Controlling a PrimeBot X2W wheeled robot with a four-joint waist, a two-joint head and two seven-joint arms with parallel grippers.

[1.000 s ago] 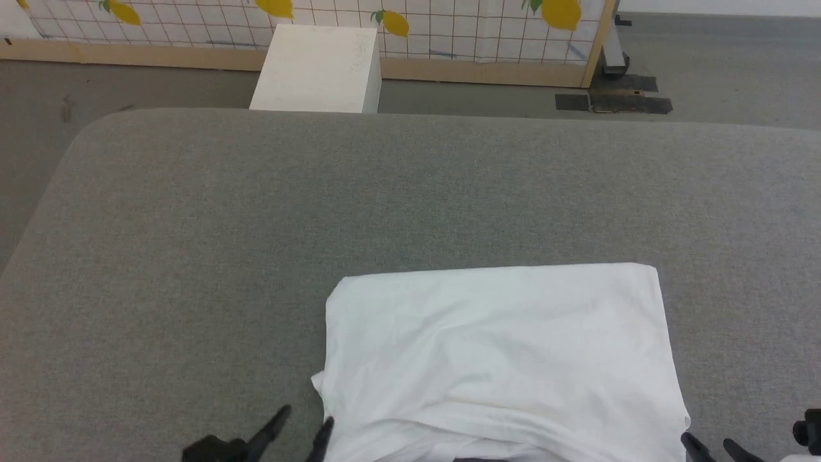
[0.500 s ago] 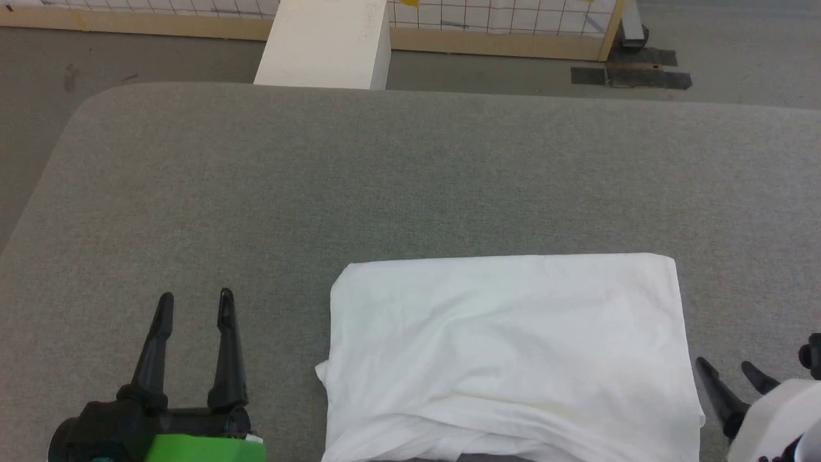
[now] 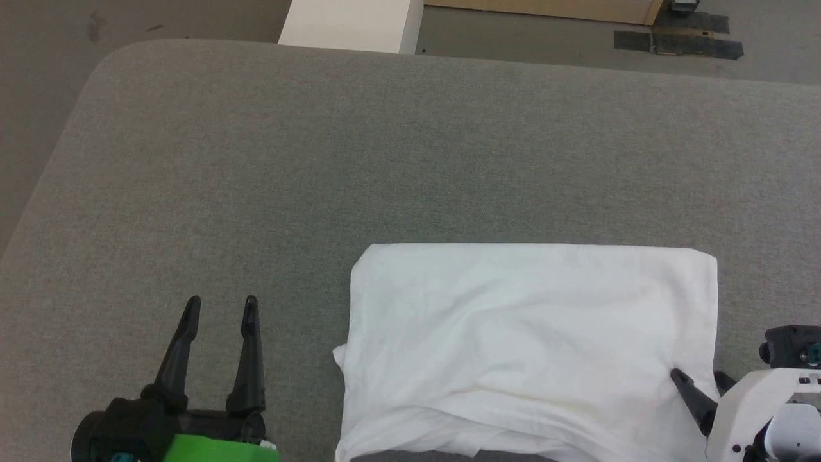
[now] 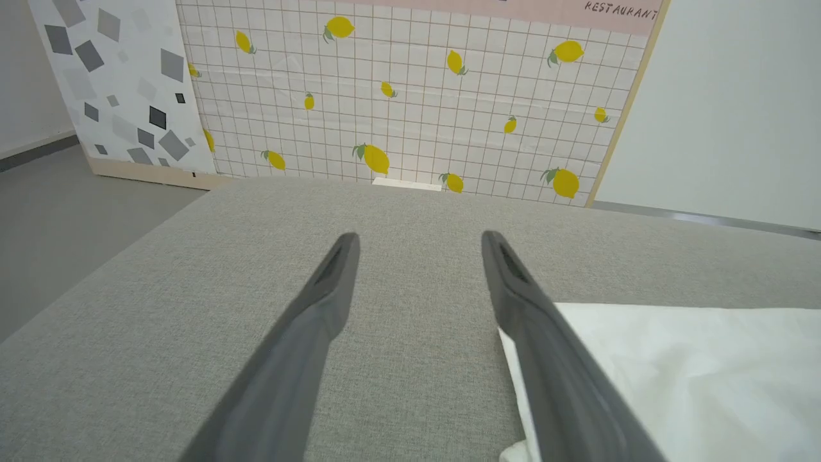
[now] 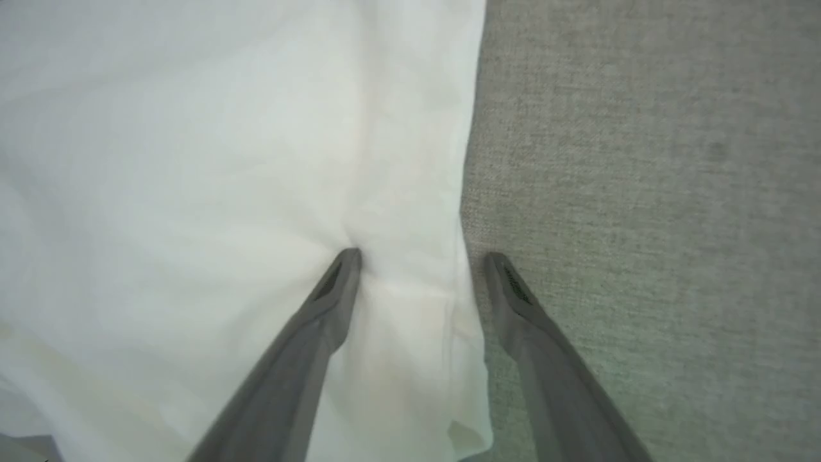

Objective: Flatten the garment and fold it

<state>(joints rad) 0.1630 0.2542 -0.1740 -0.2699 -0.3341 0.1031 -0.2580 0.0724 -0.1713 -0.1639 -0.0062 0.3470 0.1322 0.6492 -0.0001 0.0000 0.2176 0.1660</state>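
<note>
Right end effector (image 3: 696,375), spread, is straddling the shirt (image 3: 526,333) edge; left end effector (image 3: 221,301), spread, is hovering over worktop (image 3: 385,160).

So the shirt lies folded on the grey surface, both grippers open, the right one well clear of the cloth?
Not clear: the right wrist view shows the right gripper straddling the edge of the garment, one finger on the cloth. The rest holds.

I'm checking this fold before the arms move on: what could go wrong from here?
The right end effector, open, straddles the right edge of the garment, one finger dimpling the cloth; closing or dragging could pull the layers askew. The left end effector hangs open beside the garment, so nothing pins that side.
</note>
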